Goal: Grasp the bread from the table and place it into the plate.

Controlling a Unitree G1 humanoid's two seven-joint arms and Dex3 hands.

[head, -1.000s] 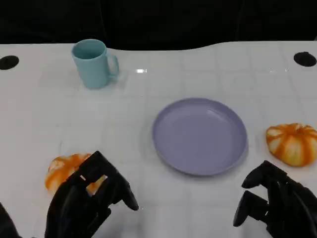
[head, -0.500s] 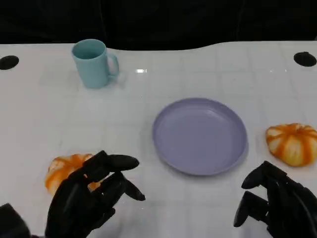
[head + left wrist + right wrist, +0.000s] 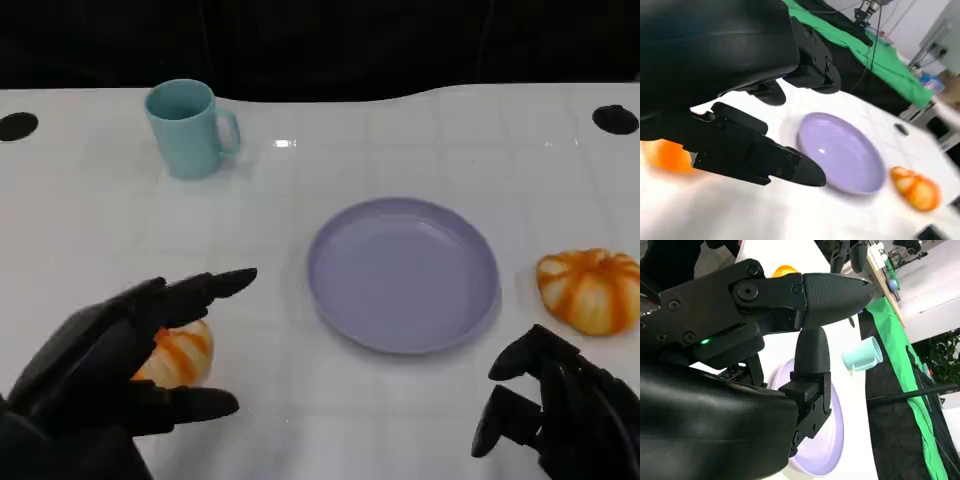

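Two orange-and-white bread rolls lie on the white table (image 3: 420,420), one at each side of the lavender plate (image 3: 403,273). The left bread (image 3: 178,353) sits well apart from the plate toward the table's near left, partly hidden under the left hand (image 3: 115,355), whose black fingers (image 3: 205,288) are spread wide and hold nothing; one finger reaches out above the bread and another lies in front of it well above the table (whether any of them touches the bread cannot be told). In the left wrist view that bread shows as a blurred orange patch behind the fingers. The right bread (image 3: 592,289) lies just beside the plate's right rim, not touching it. The right hand (image 3: 555,415) rests at the near right, in front of that bread and apart from it, with its fingers curled loosely inward around nothing. A light blue mug (image 3: 187,128) stands upright near the far left edge, its handle turned to the right. The plate itself holds nothing.
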